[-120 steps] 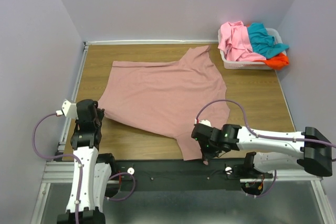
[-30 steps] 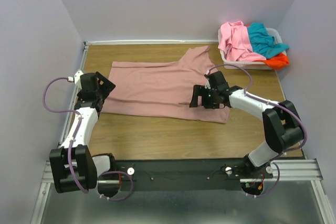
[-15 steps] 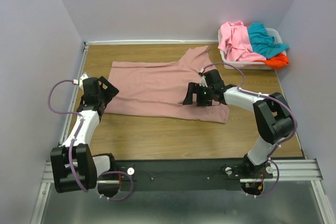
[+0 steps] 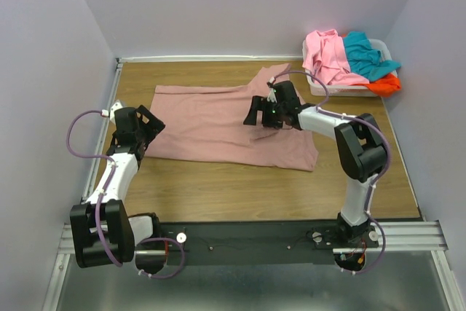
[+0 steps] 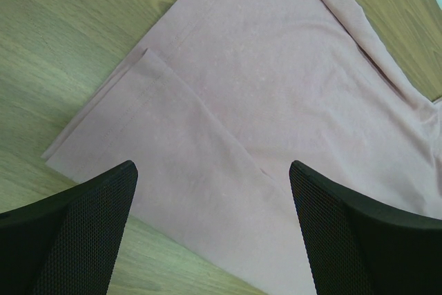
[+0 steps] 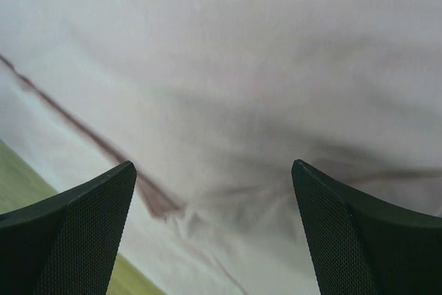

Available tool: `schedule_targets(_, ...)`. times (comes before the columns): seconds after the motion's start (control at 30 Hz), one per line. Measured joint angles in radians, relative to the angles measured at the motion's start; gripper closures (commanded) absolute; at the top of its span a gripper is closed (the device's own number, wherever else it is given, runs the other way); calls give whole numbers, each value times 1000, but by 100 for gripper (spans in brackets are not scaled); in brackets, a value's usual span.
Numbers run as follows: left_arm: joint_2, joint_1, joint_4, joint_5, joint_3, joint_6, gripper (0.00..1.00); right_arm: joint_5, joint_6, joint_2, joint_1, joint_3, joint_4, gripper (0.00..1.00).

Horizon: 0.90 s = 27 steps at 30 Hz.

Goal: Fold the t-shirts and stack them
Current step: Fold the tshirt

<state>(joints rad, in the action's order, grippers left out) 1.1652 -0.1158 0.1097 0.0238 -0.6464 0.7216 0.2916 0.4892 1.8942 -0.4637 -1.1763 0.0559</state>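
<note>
A dusty mauve-pink t-shirt [image 4: 204,125] lies flat on the wooden table, its near part folded over so the front edge runs straight, with one sleeve pointing to the far side. My left gripper [image 4: 151,123] hovers open over the shirt's left edge, nothing between its fingers; the left wrist view shows the layered fold [image 5: 276,88] beneath the left gripper [image 5: 212,167]. Above the shirt's middle right, my right gripper [image 4: 255,116] is open and empty, and the right wrist view shows wrinkled cloth [image 6: 228,46] under the right gripper [image 6: 213,165]. Bright pink [image 4: 325,52], teal [image 4: 364,52] and orange-red [image 4: 386,84] t-shirts sit heaped in the basket.
A white plastic basket [image 4: 320,89] stands at the far right corner of the table. Lilac walls close in the table on the left, back and right. A bare strip of wood [image 4: 218,191] runs between the shirt and the arm bases.
The shirt's near part has been folded over since the oldest frame. In the last second my right gripper moved left and farther back over the shirt; the left gripper shifted slightly.
</note>
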Motion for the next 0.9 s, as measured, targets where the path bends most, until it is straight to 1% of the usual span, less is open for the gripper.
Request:
schedule_targets(0.13,-1,0,-2,-3,0,0,1,-21,-1,67,0,-95,-9,0)
schedule_targets(0.27,-14,7,-3,-3,2,0,2,-35,-13,61,0,-143,-20,0)
schedule_targets(0.37,-22,13,-4,-4,3,0,2,-46,-27,10,0,-111,-26,1)
schedule_targets(0.47,-22,22,-4,-7,5,0,1,-54,-45,-96,-1,-24,-22,4)
schedule_targets(0.57,-20,29,-6,-20,8,0,2,-66,-83,-140,-5,13,3,6)
schedule_targets(0.8,-8,33,-12,-36,8,-5,2,-122,-204,-68,-8,-12,130,13)
schedule_targets(0.87,-6,35,-13,-37,8,-6,1,-141,-238,-27,-8,-36,157,18)
schedule_targets(0.9,-5,36,-13,-37,8,-7,1,-147,-244,-17,-8,-43,166,18)
